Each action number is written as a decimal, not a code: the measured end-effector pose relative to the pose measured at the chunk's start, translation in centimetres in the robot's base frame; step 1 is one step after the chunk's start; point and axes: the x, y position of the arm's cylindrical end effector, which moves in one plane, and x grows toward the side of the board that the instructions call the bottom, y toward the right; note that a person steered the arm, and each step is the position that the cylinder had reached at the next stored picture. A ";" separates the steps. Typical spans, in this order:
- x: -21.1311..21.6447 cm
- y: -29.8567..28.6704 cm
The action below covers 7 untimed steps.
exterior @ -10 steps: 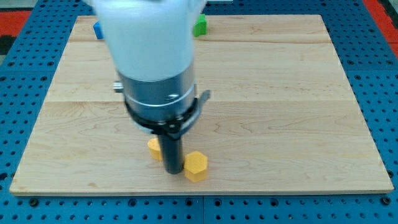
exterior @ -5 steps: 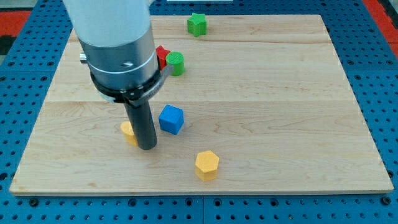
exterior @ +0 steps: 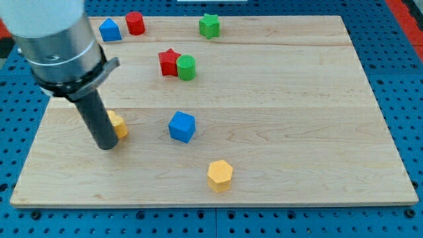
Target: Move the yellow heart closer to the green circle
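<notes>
A pale wooden surface (exterior: 297,99) of joined planks lies on a blue pegboard (exterior: 403,79) dotted with rows of holes; a red strip (exterior: 410,10) shows at the view's top right corner, under even light

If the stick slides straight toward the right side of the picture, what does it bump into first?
My tip would almost at once meet the yellow block, probably the heart, which sits tight against the rod on the view's right, partly hidden. The blue cube lies further along that way.
</notes>
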 end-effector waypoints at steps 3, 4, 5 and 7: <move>-1.7 -2.6; -1.7 1.5; -2.7 4.2; -6.7 6.1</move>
